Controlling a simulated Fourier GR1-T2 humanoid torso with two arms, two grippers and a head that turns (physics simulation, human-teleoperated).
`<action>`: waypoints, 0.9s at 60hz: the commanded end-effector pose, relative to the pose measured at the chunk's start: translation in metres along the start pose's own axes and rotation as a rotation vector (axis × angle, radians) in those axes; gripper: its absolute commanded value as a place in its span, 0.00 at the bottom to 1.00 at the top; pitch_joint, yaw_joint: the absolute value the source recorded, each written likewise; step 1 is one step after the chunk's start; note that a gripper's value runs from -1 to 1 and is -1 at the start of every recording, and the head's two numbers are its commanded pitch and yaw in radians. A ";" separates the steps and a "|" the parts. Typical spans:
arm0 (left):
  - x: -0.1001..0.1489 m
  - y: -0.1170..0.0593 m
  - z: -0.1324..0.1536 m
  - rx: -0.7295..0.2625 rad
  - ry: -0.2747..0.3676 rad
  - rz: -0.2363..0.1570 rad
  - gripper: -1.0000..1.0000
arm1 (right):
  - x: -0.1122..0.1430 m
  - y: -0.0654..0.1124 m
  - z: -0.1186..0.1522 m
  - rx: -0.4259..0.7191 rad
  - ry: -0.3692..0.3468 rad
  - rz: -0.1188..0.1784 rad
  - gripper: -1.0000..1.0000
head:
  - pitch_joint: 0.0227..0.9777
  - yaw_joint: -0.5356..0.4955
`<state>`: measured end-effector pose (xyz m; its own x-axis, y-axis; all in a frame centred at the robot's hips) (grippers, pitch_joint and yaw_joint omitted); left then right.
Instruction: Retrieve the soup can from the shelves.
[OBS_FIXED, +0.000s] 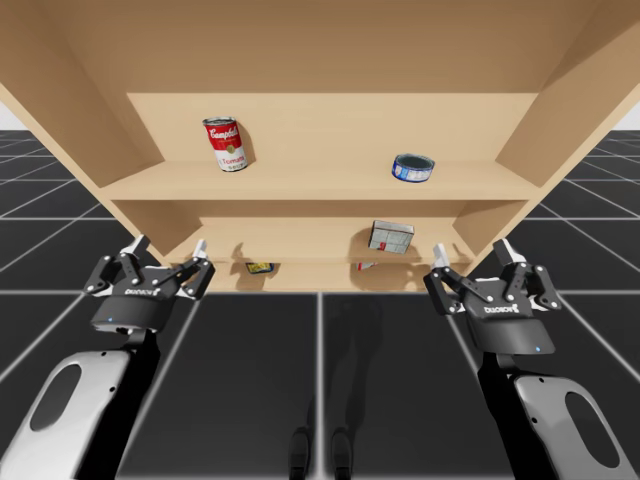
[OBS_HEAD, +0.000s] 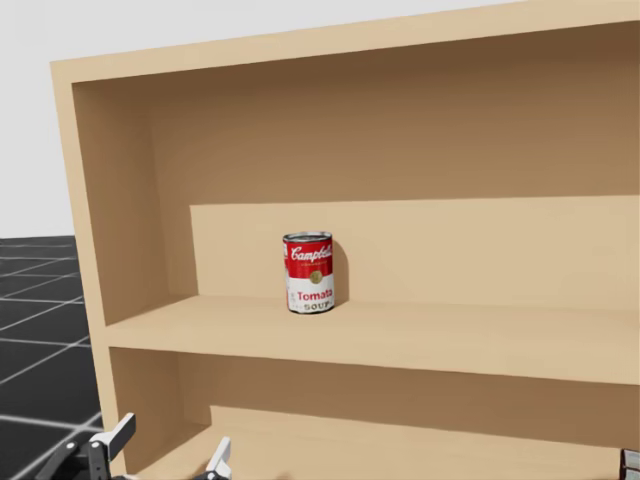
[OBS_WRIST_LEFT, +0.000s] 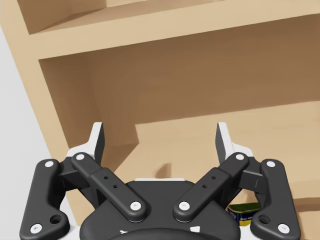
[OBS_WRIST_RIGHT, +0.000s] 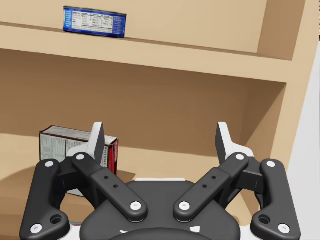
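A pale tan wooden shelf unit (OBS_FIXED: 330, 186) stands on a black surface ruled with thin pale grid lines (OBS_FIXED: 250, 360), which runs off to a blank grey-white backdrop. The red-and-white cylindrical soup can (OBS_FIXED: 226, 144) stands upright on the upper shelf, towards its left end and near the back panel. Well apart from it, at the right of the same board, lies a flat round blue tin (OBS_FIXED: 412, 167). One shelf down sits a grey-white box with a red side (OBS_FIXED: 390, 236), and lower still what looks like a small yellow-labelled tin (OBS_WRIST_LEFT: 244, 212), mostly hidden. My left end effector (OBS_FIXED: 170, 246) and right end effector (OBS_FIXED: 472, 248) hover before the lower shelves, both spread wide and grasping nothing.
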<state>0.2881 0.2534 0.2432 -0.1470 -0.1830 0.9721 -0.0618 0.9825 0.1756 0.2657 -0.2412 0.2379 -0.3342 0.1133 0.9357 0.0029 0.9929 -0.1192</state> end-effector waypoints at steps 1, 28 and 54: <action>0.027 -0.004 0.010 -0.028 0.007 0.032 0.00 | 0.000 -0.001 -0.001 -0.006 0.002 -0.004 0.00 | 0.18 0.78; 0.120 -0.016 0.015 -0.224 0.032 0.096 0.00 | 0.000 -0.004 0.000 -0.016 0.001 -0.004 0.00 | 0.19 0.78; 0.138 -0.032 -0.052 -0.217 0.076 0.131 0.00 | 0.001 -0.007 0.000 -0.027 -0.006 0.007 0.00 | 0.20 0.78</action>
<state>0.2993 0.2043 0.3781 -0.1784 -0.0467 0.9829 0.1753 0.9814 0.0784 0.2657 -0.2469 0.2388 -0.3370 0.1150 0.9345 0.0231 0.9932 -0.1139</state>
